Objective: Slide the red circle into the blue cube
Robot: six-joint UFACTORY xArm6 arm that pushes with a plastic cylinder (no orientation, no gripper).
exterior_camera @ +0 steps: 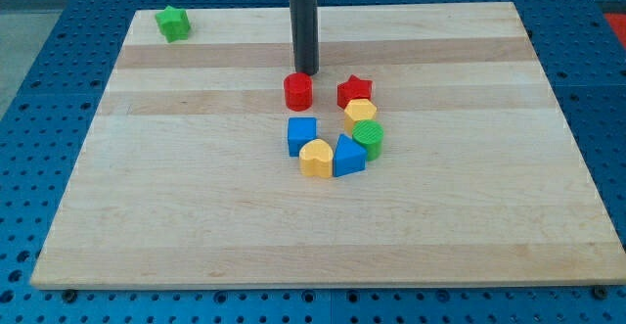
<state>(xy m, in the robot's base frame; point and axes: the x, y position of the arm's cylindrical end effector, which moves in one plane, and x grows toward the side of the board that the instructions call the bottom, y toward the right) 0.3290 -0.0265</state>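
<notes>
The red circle [298, 91] is a short red cylinder near the board's middle. The blue cube [301, 135] sits just below it, a small gap apart. My tip [306, 72] is at the red circle's top edge, slightly to its right, touching or nearly touching it. The rod rises straight up to the view's top.
A red star [354, 90] lies right of the red circle. Below it curve a yellow block [360, 113], a green cylinder [369, 138], a blue triangular block [348, 156] and a yellow heart-like block [316, 158]. A green star [173, 23] sits at the top left of the wooden board [176, 187].
</notes>
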